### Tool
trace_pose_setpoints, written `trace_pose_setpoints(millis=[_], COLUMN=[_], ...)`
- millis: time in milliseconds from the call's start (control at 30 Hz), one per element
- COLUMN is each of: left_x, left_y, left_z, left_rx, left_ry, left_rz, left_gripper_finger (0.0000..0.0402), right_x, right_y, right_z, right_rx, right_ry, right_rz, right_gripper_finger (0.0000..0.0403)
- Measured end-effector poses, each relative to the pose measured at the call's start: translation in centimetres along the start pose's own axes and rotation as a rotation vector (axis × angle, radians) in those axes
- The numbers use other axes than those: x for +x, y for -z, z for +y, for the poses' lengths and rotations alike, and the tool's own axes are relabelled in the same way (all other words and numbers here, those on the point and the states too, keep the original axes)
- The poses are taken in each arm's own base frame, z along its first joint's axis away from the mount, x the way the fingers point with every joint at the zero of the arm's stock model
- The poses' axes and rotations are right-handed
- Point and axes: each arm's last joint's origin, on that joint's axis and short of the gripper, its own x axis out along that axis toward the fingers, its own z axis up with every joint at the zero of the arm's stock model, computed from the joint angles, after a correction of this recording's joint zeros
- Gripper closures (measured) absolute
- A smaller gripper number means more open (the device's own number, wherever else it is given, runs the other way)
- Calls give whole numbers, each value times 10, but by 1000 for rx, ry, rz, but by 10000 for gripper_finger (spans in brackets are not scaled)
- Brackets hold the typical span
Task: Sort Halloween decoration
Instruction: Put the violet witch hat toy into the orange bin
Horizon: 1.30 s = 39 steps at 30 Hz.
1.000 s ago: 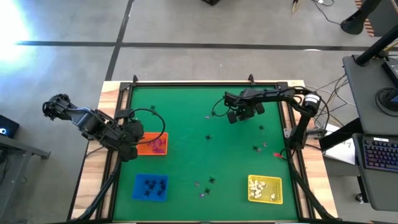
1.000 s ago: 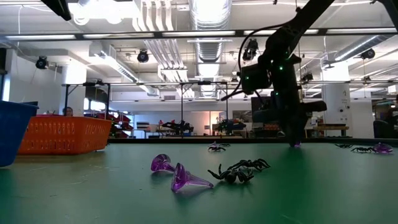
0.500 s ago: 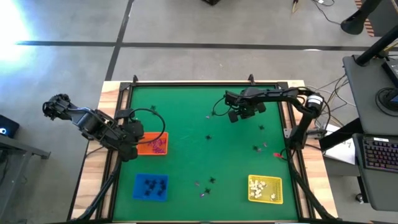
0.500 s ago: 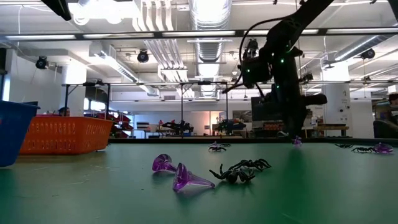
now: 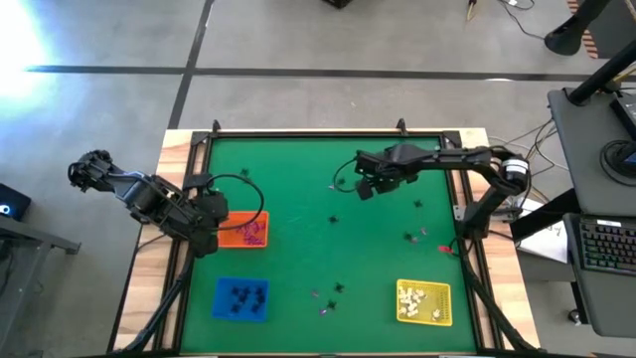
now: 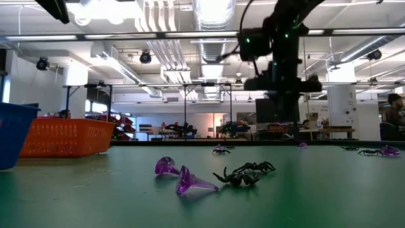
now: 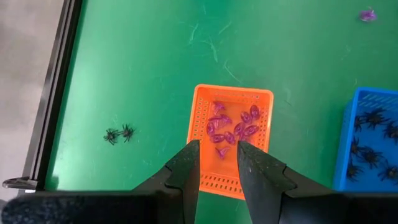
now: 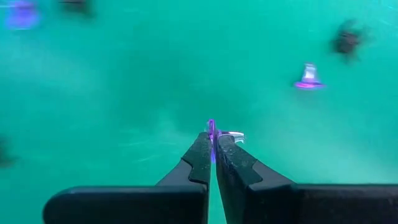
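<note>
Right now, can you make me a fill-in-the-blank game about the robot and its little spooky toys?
1. The right gripper is pinching a tiny ____ trinket.
2. The purple trinkets lie in the ____ tray.
3. The black spiders sit in the ____ tray.
4. The left gripper hangs over the orange tray with its fingers ____.

Missing words: purple; orange; blue; open

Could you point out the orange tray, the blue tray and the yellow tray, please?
orange tray [image 7: 200,142]: left wrist view, on its perforated side wall.
blue tray [image 5: 221,295]: high view, on its left rim.
yellow tray [image 5: 424,318]: high view, on its bottom rim.
</note>
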Motion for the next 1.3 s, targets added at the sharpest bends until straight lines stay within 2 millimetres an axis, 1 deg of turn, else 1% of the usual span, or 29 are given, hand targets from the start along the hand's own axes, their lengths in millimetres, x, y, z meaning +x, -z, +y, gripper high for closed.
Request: trace_pose_setpoints(millis=[67,267,367,433,533,700,833,967,1133,1300], left_x=[0,-1,-4,-7,-11,-16,-19,-19,-19,-20], left_y=[0,1,4,6,9,13,16,16,16,17], left_z=[0,1,5,8,13,19,21,22,22,23], left_rx=[0,2,22,25,13,-2,-9,-11,-7,-5], left_ry=[0,8,14,1,-21,-11,-4,-2,-2,-1], left_rz=[0,0,-10,-34,-70,-97,-109,-113,-113,-115], left_gripper_finger=[312,312,312,312,312,312,312,312,312,312], right_x=[-7,-29,-38,-40,-39,-29,-24,-26,-31,-28], right_y=[4,15,20,21,24,27,29,24,12,4], right_z=[13,55,72,81,92,108,124,143,170,194], right_rx=[-31,-69,-85,-89,-96,-87,-96,-121,-177,-223], right_ry=[-48,-276,-388,-451,-509,-559,-651,-680,-725,-764], right_rz=[-30,-162,-224,-258,-287,-299,-313,-329,-355,-347], right_gripper_finger=[394,394,394,394,394,394,394,394,394,394])
